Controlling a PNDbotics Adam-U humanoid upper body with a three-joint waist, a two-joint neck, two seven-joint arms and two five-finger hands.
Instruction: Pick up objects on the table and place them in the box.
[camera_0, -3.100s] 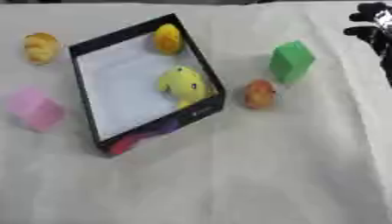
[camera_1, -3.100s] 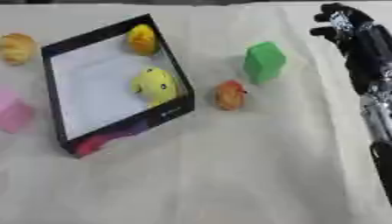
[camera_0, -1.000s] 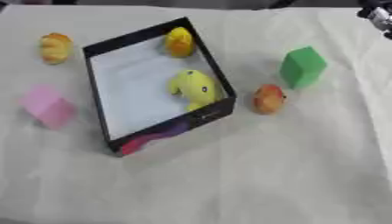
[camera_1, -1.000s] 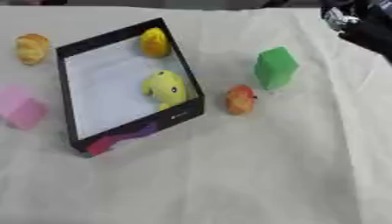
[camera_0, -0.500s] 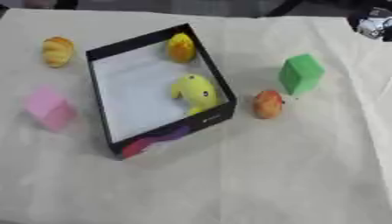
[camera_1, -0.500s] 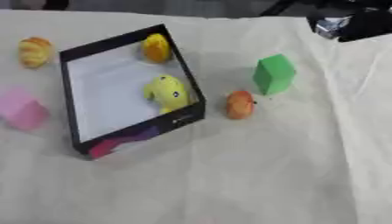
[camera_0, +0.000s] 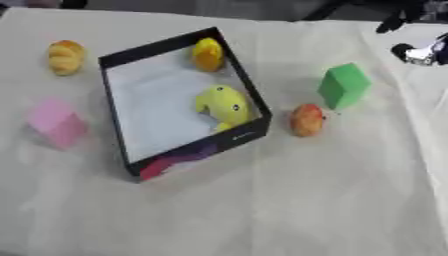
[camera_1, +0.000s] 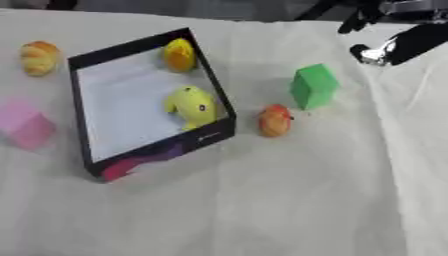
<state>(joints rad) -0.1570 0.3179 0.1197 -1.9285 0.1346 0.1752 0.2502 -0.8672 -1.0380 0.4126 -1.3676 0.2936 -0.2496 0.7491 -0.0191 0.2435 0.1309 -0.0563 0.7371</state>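
The right robot hand (camera_1: 398, 42) is at the far right; I cannot tell its fingers' state. Two yellow toys (camera_0: 226, 105) lie in the black box (camera_0: 119, 125); a green block (camera_0: 344, 85) stands right of it.

Up and to the right of the green block (camera_1: 313, 85), the right hand (camera_1: 404, 40) is cut by the top edge; a silver finger can be made out. The left hand appears nowhere.

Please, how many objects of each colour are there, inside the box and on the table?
Yellow, in the box: 2
Orange, on the table: 2
Green block: 1
Pink block: 1
Total: 6
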